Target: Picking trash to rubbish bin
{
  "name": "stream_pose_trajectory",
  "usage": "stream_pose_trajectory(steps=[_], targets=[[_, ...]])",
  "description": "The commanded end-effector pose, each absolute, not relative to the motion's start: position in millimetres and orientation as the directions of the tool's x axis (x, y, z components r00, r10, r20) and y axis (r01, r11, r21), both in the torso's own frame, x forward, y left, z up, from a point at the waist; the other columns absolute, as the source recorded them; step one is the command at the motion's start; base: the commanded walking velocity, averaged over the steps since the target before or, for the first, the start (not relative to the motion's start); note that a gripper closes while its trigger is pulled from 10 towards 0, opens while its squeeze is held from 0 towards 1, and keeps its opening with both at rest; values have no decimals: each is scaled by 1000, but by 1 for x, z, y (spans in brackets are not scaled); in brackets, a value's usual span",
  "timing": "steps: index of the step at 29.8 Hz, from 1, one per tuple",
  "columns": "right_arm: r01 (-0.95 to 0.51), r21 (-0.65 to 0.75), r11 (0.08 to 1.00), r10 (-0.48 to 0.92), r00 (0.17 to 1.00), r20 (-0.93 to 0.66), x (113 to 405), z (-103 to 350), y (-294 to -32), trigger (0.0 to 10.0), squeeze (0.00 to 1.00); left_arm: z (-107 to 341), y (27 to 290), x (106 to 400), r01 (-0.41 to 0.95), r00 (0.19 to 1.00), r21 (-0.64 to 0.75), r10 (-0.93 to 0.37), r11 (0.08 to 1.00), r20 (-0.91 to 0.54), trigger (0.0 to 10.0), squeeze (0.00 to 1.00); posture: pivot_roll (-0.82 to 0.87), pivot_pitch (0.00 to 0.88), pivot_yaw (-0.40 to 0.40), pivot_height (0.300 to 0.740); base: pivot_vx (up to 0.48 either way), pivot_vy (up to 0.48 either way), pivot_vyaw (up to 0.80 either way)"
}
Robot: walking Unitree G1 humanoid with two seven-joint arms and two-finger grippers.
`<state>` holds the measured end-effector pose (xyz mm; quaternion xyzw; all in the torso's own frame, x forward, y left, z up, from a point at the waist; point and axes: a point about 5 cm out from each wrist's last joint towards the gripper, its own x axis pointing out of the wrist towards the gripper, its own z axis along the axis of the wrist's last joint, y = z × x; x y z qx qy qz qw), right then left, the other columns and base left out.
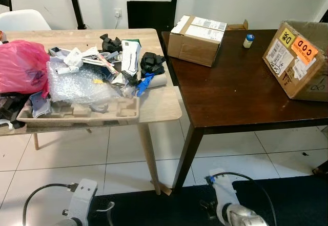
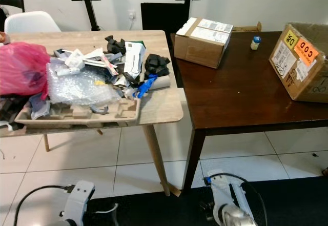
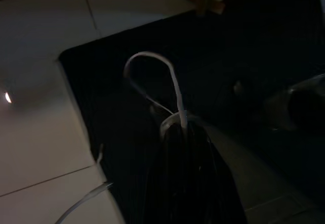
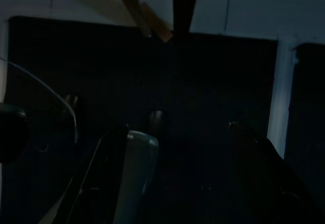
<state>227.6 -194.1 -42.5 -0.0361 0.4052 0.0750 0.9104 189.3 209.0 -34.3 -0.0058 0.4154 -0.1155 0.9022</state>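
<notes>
Nearest, at the lower edge of the head views, both arms hang low over a black mat on the white tiled floor. The left arm and the right arm are cut off by the frame, with cables looping from their wrists. The left wrist view is very dark: the left gripper shows as one black mass over the mat, and I cannot tell how its fingers stand. In the right wrist view the right gripper has its two dark fingers standing well apart with nothing between them, pointing over the mat towards the table legs.

Open tile lies between the arms and the two tables. The light wooden table and the dark wooden table stand edge to edge, their near legs meeting just beyond the mat.

The trash pile sits on the light table, far above and ahead of both grippers: a pink plastic bag cut off at the frame's left, bubble wrap, a moulded pulp tray at the near edge, and black and white scraps too tangled to name.

On the dark table rest a cardboard box, a small bottle and a larger labelled box, partly cropped. Behind are a white chair and the wall.
</notes>
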Motion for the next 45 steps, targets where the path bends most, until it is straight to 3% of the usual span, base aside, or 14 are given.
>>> stream_pose_trajectory(steps=[1, 5, 6, 7, 8, 10, 13, 16, 24, 30, 45], targets=[[-123, -16, 992, 70, 663, -745, 221, -48, -197, 10000, 0, -40, 211, 186, 170, 630, -92, -180, 981, -755, 0, 0, 19, 109, -7, 740, 0, 0, 0], [-51, -21, 998, 19, 674, -738, 216, -54, -200, 10000, 0, -42, 219, 190, 57, 677, -71, -91, 996, -730, 0, 0, 19, 106, -2, 740, 0, 0, 0], [-14, -27, 1000, -10, 684, -730, 216, -55, -201, 10000, 0, -42, 223, 195, -19, 709, -72, -38, 997, -704, 8706, 0, 17, 103, 0, 740, 0, 0, 0], [10, -29, 1000, -28, 698, -716, 218, -55, -201, 10000, 0, -37, 228, 202, -100, 756, -75, 27, 992, -655, 10000, 0, 14, 100, 4, 740, 0, 0, 0], [10, -29, 1000, -28, 698, -716, 218, -55, -201, 10000, 0, -37, 228, 202, -100, 756, -75, 27, 992, -655, 10000, 0, 14, 100, 4, 740, 0, 0, 0], [23, -38, 999, -43, 720, -693, 222, -53, -201, 10000, 0, -30, 237, 211, -196, 802, -29, 143, 980, -580, 10000, 0, 13, 96, 5, 740, 0, 0, 0], [38, -31, 999, -49, 738, -673, 227, -49, -200, 10000, 0, -23, 255, 216, -291, 804, 57, 276, 955, -526, 10000, 0, 14, 92, 5, 740, 0, 0, 0], [45, -25, 999, -50, 752, -658, 232, -47, -200, 10000, 0, -19, 262, 219, -319, 807, 74, 312, 945, -501, 10000, 0, 17, 90, 3, 740, 0, 0, 0], [36, -16, 999, -38, 771, -635, 239, -43, -198, 10000, 0, -14, 261, 227, -285, 837, 64, 281, 956, -469, 10000, 0, 18, 84, 3, 740, 0, 0, 0], [-25, -6, 1000, 16, 792, -610, 245, -39, -195, 10000, 0, -7, 241, 237, -119, 900, 76, 140, 990, -412, 10000, 0, 15, 82, 3, 740, 0, 0, 0], [-59, -7, 998, 43, 803, -594, 241, -39, -199, 10000, 0, -2, 235, 240, -78, 925, 43, 88, 996, -370, 10000, 0, 14, 97, 5, 740, 0, -84, 0]])
